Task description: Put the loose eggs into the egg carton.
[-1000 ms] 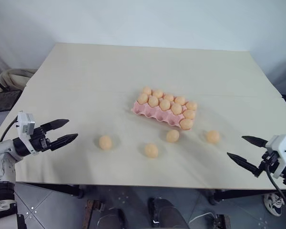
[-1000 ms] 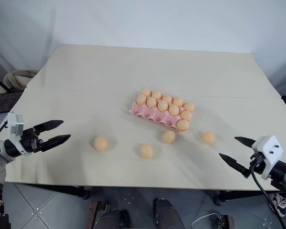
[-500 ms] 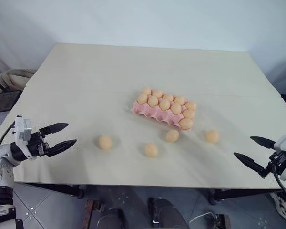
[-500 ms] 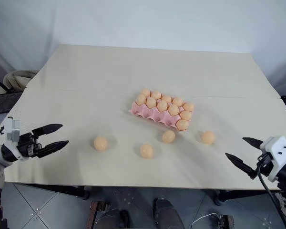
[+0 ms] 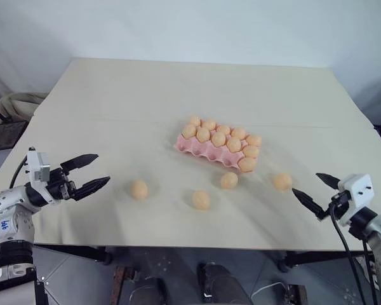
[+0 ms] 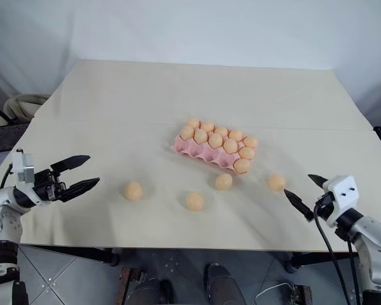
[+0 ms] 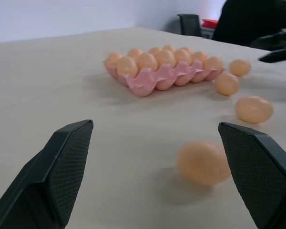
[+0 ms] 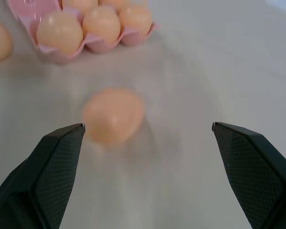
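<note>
Four loose eggs lie in a ragged row on the worktop [image 5: 114, 101] near its front edge, just in front of the egg carton [image 5: 203, 150]. The leftmost egg [image 5: 138, 189] sits ahead of the left gripper [image 5: 92, 174], apart from it; in the left wrist view it shows between the two fingers, nearer one of them. The left gripper's jaws stand wide apart and hold nothing. The rightmost egg [image 5: 281, 182] lies just beyond the right gripper [image 5: 314, 191], whose jaws are likewise spread wide and empty. The other two eggs [image 5: 201, 200] [image 5: 228, 180] rest between those. The eggs are smooth, rounded and pale orange-tan. The carton is a pink moulded tray with scalloped edges and no lid, its round cups holding eggs. The worktop is matte beige.
</note>
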Controlling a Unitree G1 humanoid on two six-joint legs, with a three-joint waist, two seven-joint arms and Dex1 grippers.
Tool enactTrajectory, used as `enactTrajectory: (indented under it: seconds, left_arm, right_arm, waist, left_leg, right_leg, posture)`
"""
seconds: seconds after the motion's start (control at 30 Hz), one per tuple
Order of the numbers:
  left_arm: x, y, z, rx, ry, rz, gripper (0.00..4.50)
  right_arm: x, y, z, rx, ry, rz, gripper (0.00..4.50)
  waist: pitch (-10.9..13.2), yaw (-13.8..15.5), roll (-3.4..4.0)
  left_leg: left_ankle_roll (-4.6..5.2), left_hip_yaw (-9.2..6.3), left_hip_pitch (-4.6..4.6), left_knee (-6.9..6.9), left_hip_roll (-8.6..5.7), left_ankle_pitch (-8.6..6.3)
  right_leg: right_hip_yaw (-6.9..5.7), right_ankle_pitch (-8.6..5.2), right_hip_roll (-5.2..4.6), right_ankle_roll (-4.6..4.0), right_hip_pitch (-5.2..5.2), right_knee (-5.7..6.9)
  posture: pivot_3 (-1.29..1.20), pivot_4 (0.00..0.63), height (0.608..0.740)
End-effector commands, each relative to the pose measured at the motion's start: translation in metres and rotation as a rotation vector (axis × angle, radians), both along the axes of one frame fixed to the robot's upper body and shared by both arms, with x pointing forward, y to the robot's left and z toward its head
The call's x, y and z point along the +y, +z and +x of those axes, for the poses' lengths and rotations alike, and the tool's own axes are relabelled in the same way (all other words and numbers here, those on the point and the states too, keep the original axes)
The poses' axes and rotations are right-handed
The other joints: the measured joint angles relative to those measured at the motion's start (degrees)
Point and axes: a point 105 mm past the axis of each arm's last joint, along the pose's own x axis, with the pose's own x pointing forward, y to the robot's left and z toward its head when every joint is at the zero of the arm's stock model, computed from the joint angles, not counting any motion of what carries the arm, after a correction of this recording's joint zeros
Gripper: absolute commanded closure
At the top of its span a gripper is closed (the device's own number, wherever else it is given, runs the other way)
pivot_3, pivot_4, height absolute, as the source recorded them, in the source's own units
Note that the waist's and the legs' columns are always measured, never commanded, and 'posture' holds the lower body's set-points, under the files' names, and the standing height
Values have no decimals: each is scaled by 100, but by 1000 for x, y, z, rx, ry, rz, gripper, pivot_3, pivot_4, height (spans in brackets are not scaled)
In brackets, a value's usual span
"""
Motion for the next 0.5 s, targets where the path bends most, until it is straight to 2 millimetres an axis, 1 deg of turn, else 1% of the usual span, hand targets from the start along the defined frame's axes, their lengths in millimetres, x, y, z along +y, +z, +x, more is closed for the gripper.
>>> enactTrajectory:
  seconds: [0.03, 0.13, 0.23, 0.5]
  left_arm:
    - [-15, 10, -6, -39, -116, 21, 23]
    - [-22, 8, -9, -49, -170, 32, 23]
    - [-27, 2, -10, -52, -202, 51, 23]
    - [-33, 2, -4, -124, -206, 38, 23]
  right_arm:
    - [6, 5, 5, -4, -6, 17, 0]
    - [14, 3, 8, 9, 0, 33, 0]
    - [19, -1, 12, 19, -14, 52, 0]
    - [26, -14, 23, 55, -56, 77, 0]
  waist:
    - [0, 5, 0]
    - [0, 10, 0]
    - [0, 12, 0]
    - [0, 7, 1]
  left_leg:
    - [-1, -2, -1, 0, 1, 1]
    - [3, -3, -2, -3, 4, 4]
    - [6, -3, -4, -3, 5, 5]
    - [8, -3, -3, 2, 3, 7]
  right_leg:
    - [-2, 0, 1, 0, 0, 0]
    - [-3, -1, 3, -2, -2, 0]
    - [-3, -2, 4, -2, -3, 0]
    - [-2, -1, 3, -1, -4, 7]
  posture:
    - [0, 150, 740]
    - [0, 150, 740]
    - [0, 150, 740]
    - [0, 150, 740]
